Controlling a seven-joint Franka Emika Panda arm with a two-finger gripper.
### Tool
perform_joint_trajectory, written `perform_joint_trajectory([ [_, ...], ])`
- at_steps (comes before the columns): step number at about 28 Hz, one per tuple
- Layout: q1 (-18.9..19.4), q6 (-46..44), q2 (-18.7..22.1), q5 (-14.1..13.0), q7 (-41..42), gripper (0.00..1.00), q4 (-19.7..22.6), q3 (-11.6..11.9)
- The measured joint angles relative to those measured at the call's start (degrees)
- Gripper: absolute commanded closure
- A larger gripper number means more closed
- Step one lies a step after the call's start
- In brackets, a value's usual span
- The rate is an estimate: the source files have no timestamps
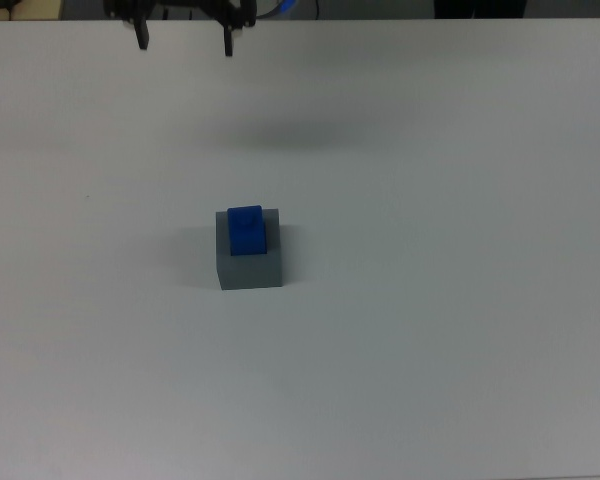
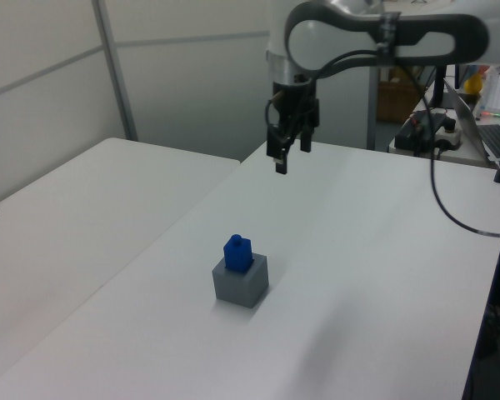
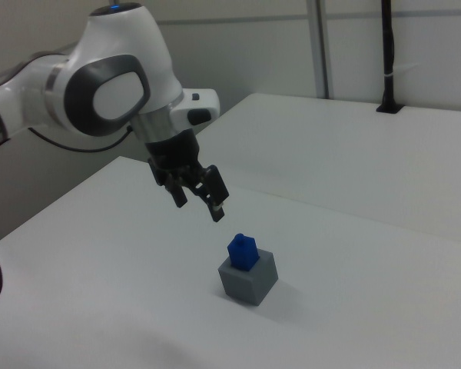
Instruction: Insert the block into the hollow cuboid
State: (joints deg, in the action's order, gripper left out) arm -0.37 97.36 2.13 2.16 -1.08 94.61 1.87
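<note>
matt grey hollow cuboid (image 1: 249,264); smooth blue block (image 1: 246,230); matt white table (image 1: 430,300).

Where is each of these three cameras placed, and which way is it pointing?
Top view: high up, looking steeply down on the table; only the hand shows, at the top edge.
Left view: beside the table, looking across it; hand, wrist and arm show.
Right view: the opposite side, lower and closer; hand and arm show.
All three share the blue block sitting in the grey hollow cuboid.
</note>
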Motion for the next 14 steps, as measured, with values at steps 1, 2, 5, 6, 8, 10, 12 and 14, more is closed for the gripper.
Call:
perform_joint_trajectory([
  [1,0.0,0.0,0.7,0.0,0.0,0.00,0.7,0.0],
  [2,0.0,0.0,1.3,0.0,-0.1,0.00,1.4,0.0],
  [5,-0.1,0.0,1.7,-0.1,-0.2,0.00,2.3,0.0],
  [6,-0.1,0.0,1.7,-0.2,-0.2,0.00,2.4,0.0],
  [8,-0.2,-0.1,1.6,-0.8,-0.2,0.00,2.6,0.0],
  [10,-0.2,-0.2,1.6,-1.4,-0.2,0.00,2.9,0.0],
  [12,-0.2,-0.2,1.6,-1.7,-0.2,0.00,3.1,0.0],
  [14,-0.2,-0.2,1.6,-1.8,-0.2,0.00,3.2,0.0],
])
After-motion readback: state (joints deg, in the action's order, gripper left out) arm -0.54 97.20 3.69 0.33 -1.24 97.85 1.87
